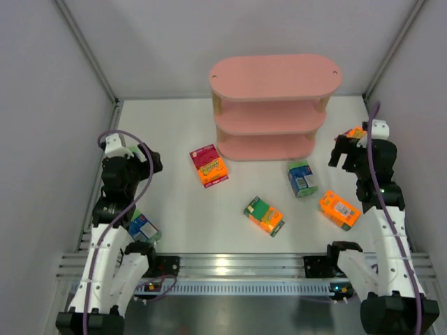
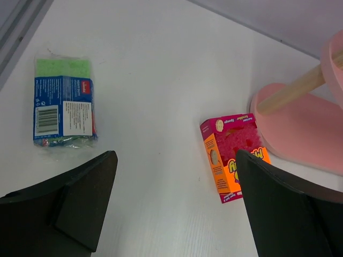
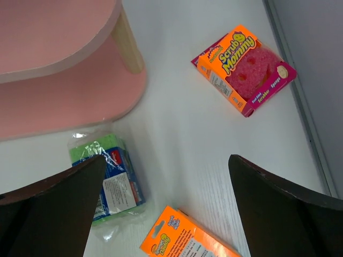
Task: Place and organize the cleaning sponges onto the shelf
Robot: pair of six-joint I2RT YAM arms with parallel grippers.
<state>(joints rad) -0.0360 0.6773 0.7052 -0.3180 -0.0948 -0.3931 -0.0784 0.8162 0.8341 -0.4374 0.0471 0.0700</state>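
Left pincer [image 2: 177, 209]: fingers spread wide, holding nothing, hovering over the desk [image 2: 161, 64] well left of the shelf [image 1: 276, 77]
Right pincer [image 3: 166, 214]: also spread wide and empty, just off the shelf's right end
Sponges: seven packs, all on the desk, none seen on the shelf's boards
Close to the shelf's front: magenta-and-orange pack [image 1: 209, 165] off the left corner; blue-and-white pack [image 1: 302, 178] off the right corner
Further in front of the shelf: green-and-orange pack [image 1: 264, 215] about centre; orange pack [image 1: 339, 209] toward the shelf's right side
Off the shelf's ends: Scrub Mommy pack [image 3: 244, 69] past the right end; second blue pack [image 1: 144, 227] far to the front-left; third blue pack past the left end
Long axes: blue-and-white pack points its green end at the shelf; magenta-and-orange pack runs roughly toward the shelf, slightly askew; green-and-orange pack and orange pack lie diagonal to the shelf's front edge
Risk, grip: a pincer closing along a pack's long axis may slip on the wrapper or crumple it; spanning the short side looks safer
Risk, placing: the gaps between boards look low, so a tilted pack could catch a board's edge; both arms reaching for the centre could clash
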